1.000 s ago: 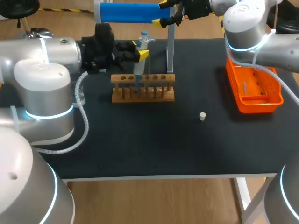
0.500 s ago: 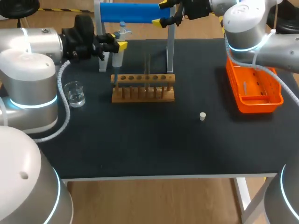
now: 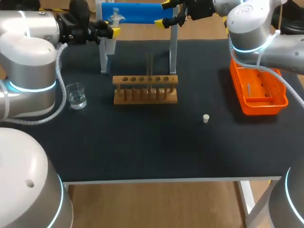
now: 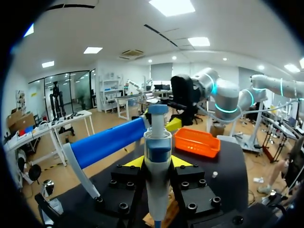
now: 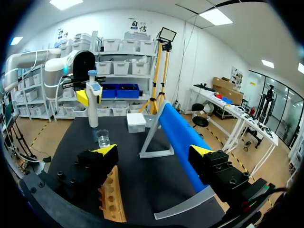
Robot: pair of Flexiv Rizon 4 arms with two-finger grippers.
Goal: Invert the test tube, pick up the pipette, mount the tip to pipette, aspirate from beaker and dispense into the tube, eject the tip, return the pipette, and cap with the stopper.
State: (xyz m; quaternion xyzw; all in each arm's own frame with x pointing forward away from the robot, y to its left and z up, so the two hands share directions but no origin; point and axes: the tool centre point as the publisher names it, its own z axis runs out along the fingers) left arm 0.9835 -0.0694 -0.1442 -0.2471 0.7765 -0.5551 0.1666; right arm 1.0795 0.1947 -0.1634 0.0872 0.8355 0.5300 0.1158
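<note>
My left gripper (image 3: 112,31) is shut on the white pipette (image 3: 110,43) with a blue top, held upright at the back left, beside the left leg of the blue-barred pipette stand (image 3: 137,13). In the left wrist view the pipette (image 4: 157,175) stands between the yellow fingertips (image 4: 135,162). A clear test tube (image 3: 150,66) stands in the wooden rack (image 3: 145,89). The beaker (image 3: 76,95) sits left of the rack. A small white stopper (image 3: 206,118) lies right of the rack. My right gripper (image 3: 165,13) hangs open by the stand's right end, holding nothing.
An orange tip box (image 3: 259,90) sits at the table's right edge. From the right wrist, the blue bar (image 5: 183,137) runs between the open fingers, with the rack (image 5: 111,199) below and the beaker (image 5: 103,137) beyond.
My left arm has carried the pipette from above the rack to the left and back, up to the stand's left leg. The right arm has not moved.
</note>
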